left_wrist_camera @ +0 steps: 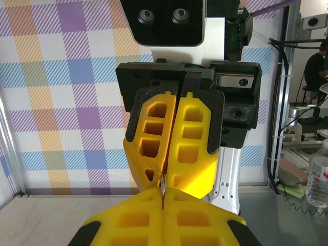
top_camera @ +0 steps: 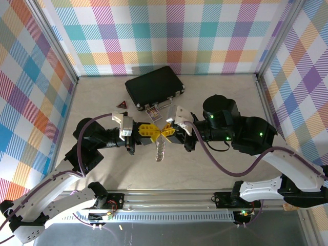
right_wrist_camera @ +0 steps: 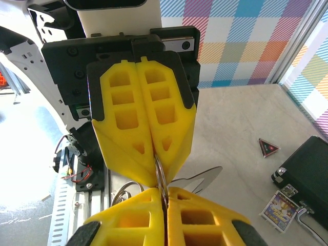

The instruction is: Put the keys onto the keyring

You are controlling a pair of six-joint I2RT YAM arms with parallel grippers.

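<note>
Both the left gripper (top_camera: 156, 131) and right gripper (top_camera: 166, 132) were pinched shut on the keyring (right_wrist_camera: 160, 177). Threading the key (right_wrist_camera: 201, 178) likely needed one holding steady, one turning slowly.

A black case (top_camera: 154, 86) is placed at the far side of the table (top_camera: 95, 95). A dark red triangular badge (top_camera: 122, 104) is seen to its left, and a small picture card (top_camera: 152, 112) is laid just beside its near edge.

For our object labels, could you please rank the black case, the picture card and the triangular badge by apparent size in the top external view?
1. black case, by far the largest.
2. picture card.
3. triangular badge, only slightly smaller than the card; that pair is close.
</note>
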